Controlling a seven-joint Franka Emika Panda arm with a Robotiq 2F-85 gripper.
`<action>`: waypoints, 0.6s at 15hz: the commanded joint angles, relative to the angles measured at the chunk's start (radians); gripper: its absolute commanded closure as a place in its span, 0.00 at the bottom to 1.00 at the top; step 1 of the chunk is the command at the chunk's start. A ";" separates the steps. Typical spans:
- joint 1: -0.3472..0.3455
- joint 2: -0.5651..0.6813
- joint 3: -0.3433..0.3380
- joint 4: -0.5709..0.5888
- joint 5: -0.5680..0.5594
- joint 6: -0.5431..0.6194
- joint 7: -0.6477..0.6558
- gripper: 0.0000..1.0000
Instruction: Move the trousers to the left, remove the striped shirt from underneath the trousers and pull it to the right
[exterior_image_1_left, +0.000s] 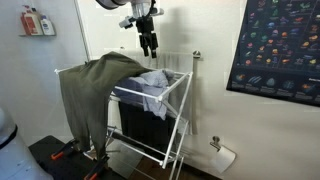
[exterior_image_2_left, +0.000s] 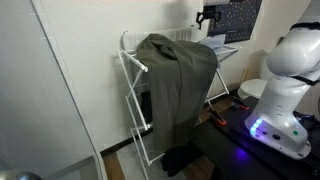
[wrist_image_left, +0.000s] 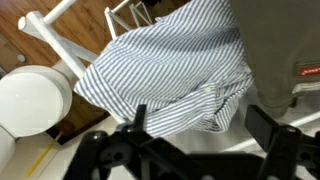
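Note:
The olive-green trousers (exterior_image_1_left: 95, 85) hang over one end of the white drying rack (exterior_image_1_left: 178, 110), legs dangling to the floor; in an exterior view they (exterior_image_2_left: 180, 80) cover most of the rack (exterior_image_2_left: 130, 62). The striped shirt (exterior_image_1_left: 152, 86) lies crumpled on the rack top beside them. In the wrist view the striped shirt (wrist_image_left: 170, 65) fills the middle and the trousers (wrist_image_left: 285, 45) border it on the right. My gripper (exterior_image_1_left: 148, 42) hangs open a short way above the shirt, apart from it. In the wrist view my gripper (wrist_image_left: 205, 125) has spread fingers (wrist_image_left: 268, 125) holding nothing.
A dark garment hangs on the rack. A poster (exterior_image_1_left: 280, 45) hangs on the wall, with a toilet-roll holder (exterior_image_1_left: 222, 153) below it. Bottles (exterior_image_1_left: 38, 22) sit on a shelf. The robot's white base (exterior_image_2_left: 297, 137) stands beside the rack.

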 joint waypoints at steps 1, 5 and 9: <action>-0.014 -0.034 -0.003 -0.111 -0.006 0.050 0.025 0.00; -0.012 -0.027 0.009 -0.188 -0.035 0.078 0.039 0.25; -0.016 -0.028 0.014 -0.227 -0.091 0.125 0.060 0.51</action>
